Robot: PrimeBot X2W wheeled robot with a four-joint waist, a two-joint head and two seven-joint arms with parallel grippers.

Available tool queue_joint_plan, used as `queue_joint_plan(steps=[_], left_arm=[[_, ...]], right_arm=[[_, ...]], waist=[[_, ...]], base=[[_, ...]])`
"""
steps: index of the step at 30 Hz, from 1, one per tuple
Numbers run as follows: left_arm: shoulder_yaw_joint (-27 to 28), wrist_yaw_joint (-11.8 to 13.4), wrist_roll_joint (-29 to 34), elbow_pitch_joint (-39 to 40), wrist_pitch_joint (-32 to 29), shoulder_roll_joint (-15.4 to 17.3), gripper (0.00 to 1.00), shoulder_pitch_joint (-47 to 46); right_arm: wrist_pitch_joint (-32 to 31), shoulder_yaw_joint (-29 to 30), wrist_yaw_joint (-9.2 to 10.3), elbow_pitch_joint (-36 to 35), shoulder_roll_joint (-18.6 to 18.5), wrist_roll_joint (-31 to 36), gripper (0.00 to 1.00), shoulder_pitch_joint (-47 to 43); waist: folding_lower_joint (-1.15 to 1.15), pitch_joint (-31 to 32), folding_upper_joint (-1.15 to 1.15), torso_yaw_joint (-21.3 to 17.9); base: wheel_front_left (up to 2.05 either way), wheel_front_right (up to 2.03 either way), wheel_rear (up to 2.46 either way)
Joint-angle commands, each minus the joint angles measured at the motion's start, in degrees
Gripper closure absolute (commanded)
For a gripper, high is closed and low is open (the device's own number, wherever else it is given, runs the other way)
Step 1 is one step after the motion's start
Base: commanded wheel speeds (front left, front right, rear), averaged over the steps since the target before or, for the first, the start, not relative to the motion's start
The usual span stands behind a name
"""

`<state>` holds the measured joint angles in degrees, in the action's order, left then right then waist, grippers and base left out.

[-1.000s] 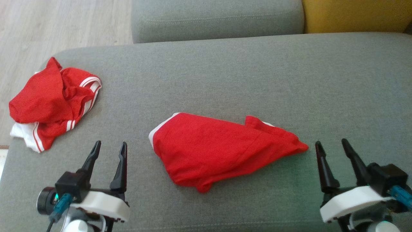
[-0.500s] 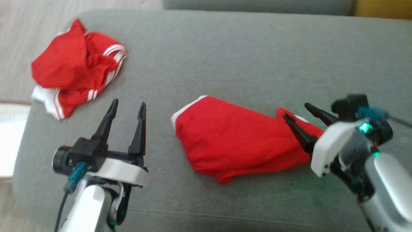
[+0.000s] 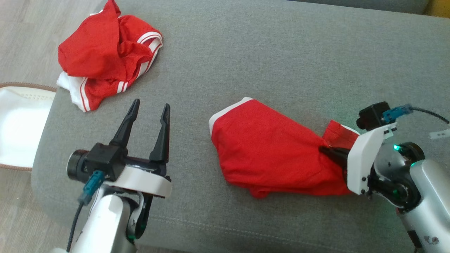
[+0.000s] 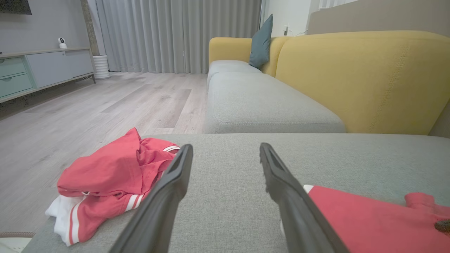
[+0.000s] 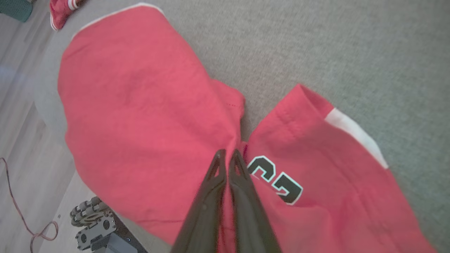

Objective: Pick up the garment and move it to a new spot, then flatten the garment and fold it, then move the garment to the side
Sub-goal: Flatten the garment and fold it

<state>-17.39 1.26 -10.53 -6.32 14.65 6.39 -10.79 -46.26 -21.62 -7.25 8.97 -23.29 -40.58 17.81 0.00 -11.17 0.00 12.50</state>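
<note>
Two garments (image 3: 267,151) (image 3: 102,52), two grippers (image 3: 151,102) (image 3: 328,151), one sofa (image 3: 281,52).

Black tapered jaws, white wrist shells (image 3: 140,181), teal plugs (image 3: 90,182)

head: high, downward | left wrist: low, level | right wrist: close | shared: garment (image 3: 274,154)

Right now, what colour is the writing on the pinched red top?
The writing is black with a pale outline, clearest in the right wrist view.
</note>
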Motion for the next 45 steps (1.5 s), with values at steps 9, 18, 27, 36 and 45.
queue_joint_plan(steps=[9,18,27,36,45], left_arm=[[3.9,-1.0,1.7,1.4,0.3,-0.4,0.0,-1.6],[4.9,-1.7,2.8,1.3,0.3,-0.6,0.0,-1.4],[5.3,-2.0,3.2,0.9,0.3,-0.9,0.0,-1.1],[6.6,-1.9,3.2,0.3,0.3,-0.5,0.0,0.5],[7.4,-0.4,3.5,0.2,0.3,-0.3,0.0,3.8]], right_arm=[[12.3,6.1,-0.24,-5.4,2.7,1.2,1.0,3.3],[34.9,8.9,-0.24,-5.0,5.9,16.1,1.0,5.5],[32.9,6.1,-0.24,-4.9,9.7,23.0,1.0,-15.2],[32.4,7.4,-0.24,-6.5,15.5,26.4,0.0,-25.4],[47.0,14.7,-0.24,-15.8,18.8,28.2,0.0,-21.1]], waist=[[0.0,0.4,0.0,-1.5],[0.0,0.2,0.0,-5.0],[0.0,0.3,0.0,-7.5],[0.0,1.4,0.0,-9.6],[0.0,5.1,0.0,-11.1]], base=[[0.0,0.0,0.0],[0.0,0.0,0.0],[0.0,0.0,0.0],[0.0,0.0,0.0],[0.0,0.0,0.0]])
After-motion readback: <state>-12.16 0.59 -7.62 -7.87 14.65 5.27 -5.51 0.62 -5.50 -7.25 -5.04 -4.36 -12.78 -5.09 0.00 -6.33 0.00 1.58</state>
